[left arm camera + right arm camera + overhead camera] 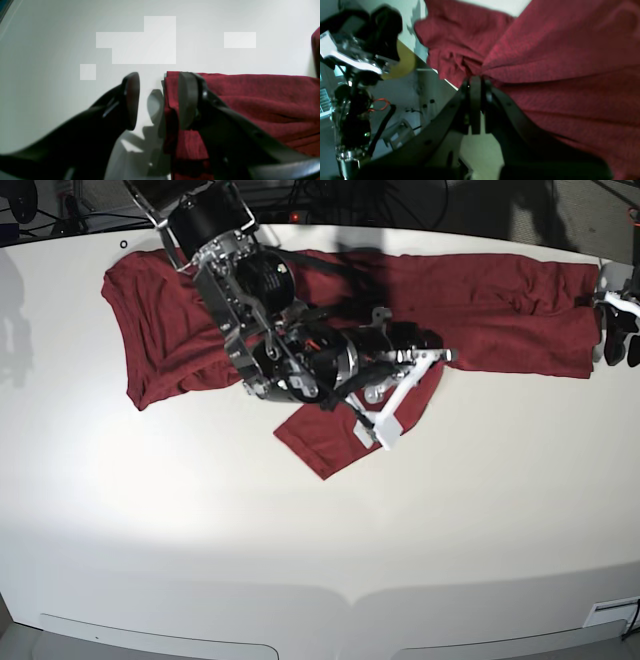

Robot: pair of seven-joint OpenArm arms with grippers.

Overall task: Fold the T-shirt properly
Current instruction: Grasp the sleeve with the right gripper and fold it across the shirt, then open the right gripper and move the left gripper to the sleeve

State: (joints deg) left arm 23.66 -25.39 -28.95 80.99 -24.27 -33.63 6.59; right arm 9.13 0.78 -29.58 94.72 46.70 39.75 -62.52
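The maroon T-shirt (500, 310) lies stretched along the far side of the white table (300, 560), with a corner flap (325, 442) hanging toward the middle. My right gripper (475, 81) is shut on a pinch of the T-shirt (557, 62), and the cloth fans out in creases from that point. At the table's right end my left gripper (160, 100) stands open at the edge of the shirt (262, 100); one finger (187, 100) is over the fabric, the other (131, 100) over bare table. In the base view this gripper (615, 330) sits at the sleeve end.
My right arm (260, 310) reaches from the far left across the shirt's middle and hides part of it. Cables and dark gear (330, 195) lie beyond the far edge. The table's rounded front edge (350, 600) runs along the bottom.
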